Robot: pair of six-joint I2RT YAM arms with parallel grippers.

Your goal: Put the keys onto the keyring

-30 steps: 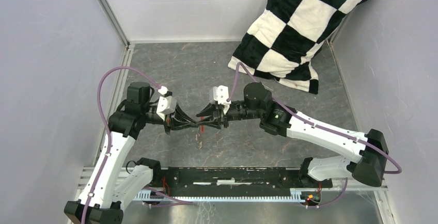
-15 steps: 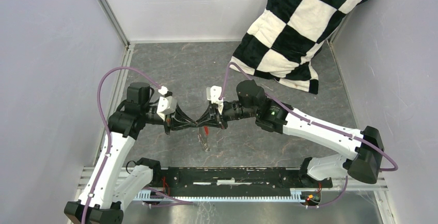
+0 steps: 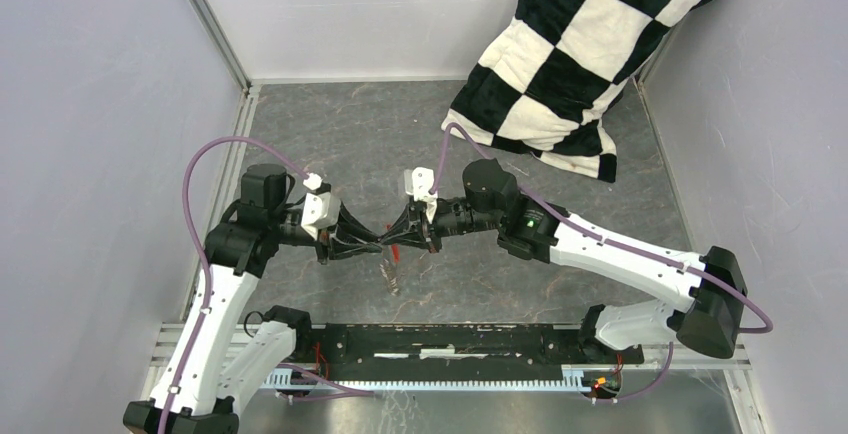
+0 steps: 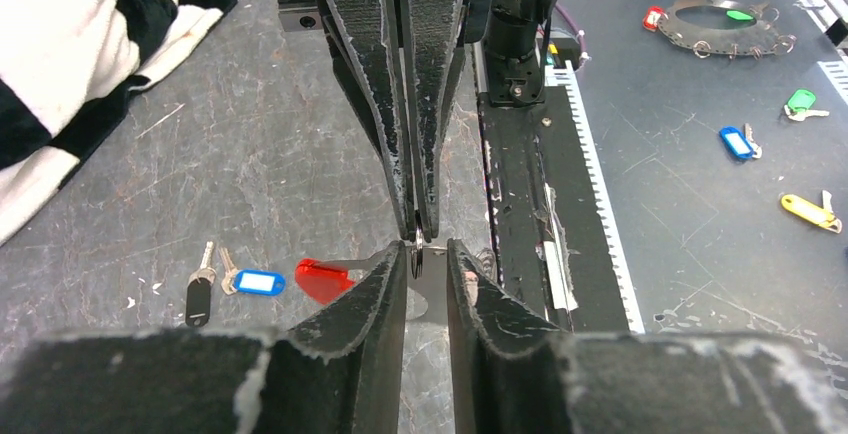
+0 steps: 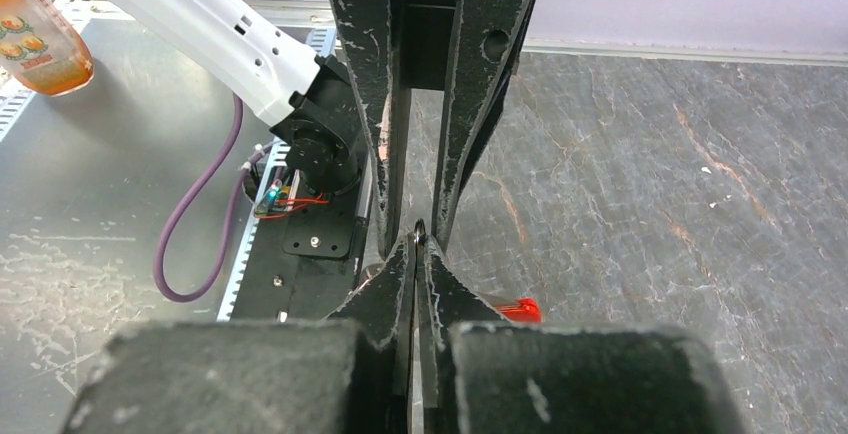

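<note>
Pinching keyring [image 4: 322, 280] in closed right gripper [image 5: 418, 247]; left gripper [image 4: 426, 256] tip-to-tip opposite, jaws slightly parted. Black key [image 4: 198, 294], blue key [image 4: 256, 282] lie on table [image 4: 250, 154] below grippers, neither threaded yet.

— Left arm [image 3: 213, 304] and right arm [image 3: 612, 254] were bent inward, wrists level, tips meeting nose to nose at centre!

— Left gripper [image 4: 428, 247] stood slightly parted. Right gripper [image 5: 419, 242] was pinched tight on the keyring [image 4: 320, 280].
</note>
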